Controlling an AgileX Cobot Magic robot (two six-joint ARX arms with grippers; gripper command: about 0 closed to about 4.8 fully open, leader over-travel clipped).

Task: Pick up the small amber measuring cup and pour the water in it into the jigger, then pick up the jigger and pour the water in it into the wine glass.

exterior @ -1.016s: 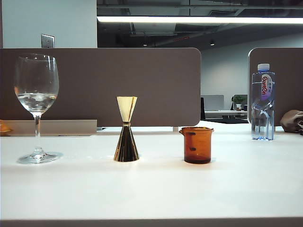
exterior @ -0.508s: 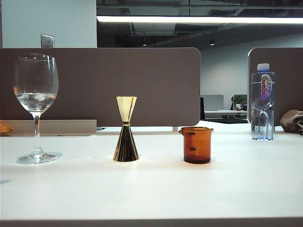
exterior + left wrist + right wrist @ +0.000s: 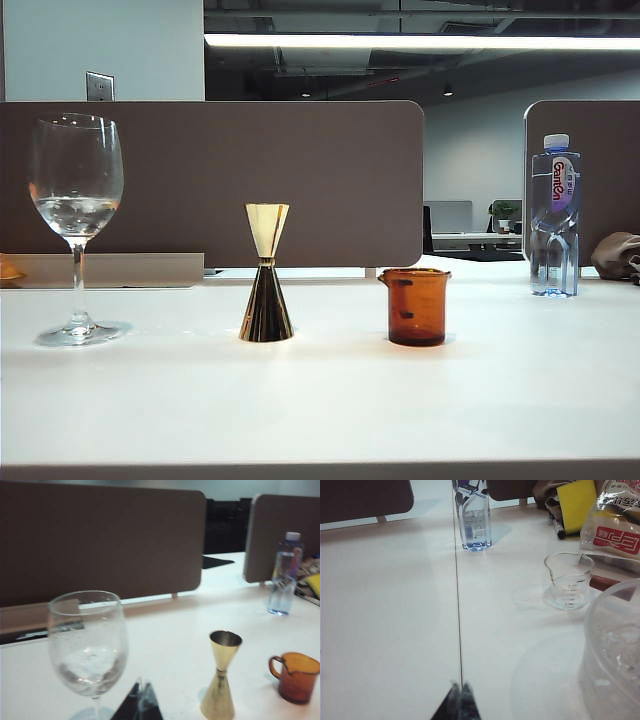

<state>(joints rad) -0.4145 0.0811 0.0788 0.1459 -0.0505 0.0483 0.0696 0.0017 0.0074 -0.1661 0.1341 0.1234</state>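
Wine glass (image 3: 76, 225) stood near tabletop's left edge, water (image 3: 77, 214) in bowl. Jigger (image 3: 267, 273) mid-table, upright; amber measuring cup (image 3: 415, 306) beside it, apart. Both pours looked done. Left gripper (image 3: 138, 705) tips together, empty, near glass; right gripper (image 3: 457, 702) pinched together, empty, off toward right side.

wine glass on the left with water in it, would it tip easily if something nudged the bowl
Probably yes: the wine glass carries its large bowl high on a thin stem over a small round foot. The water sits up in the bowl, likely making it top-heavy. Thin clear glass would likely break if it fell on the table.
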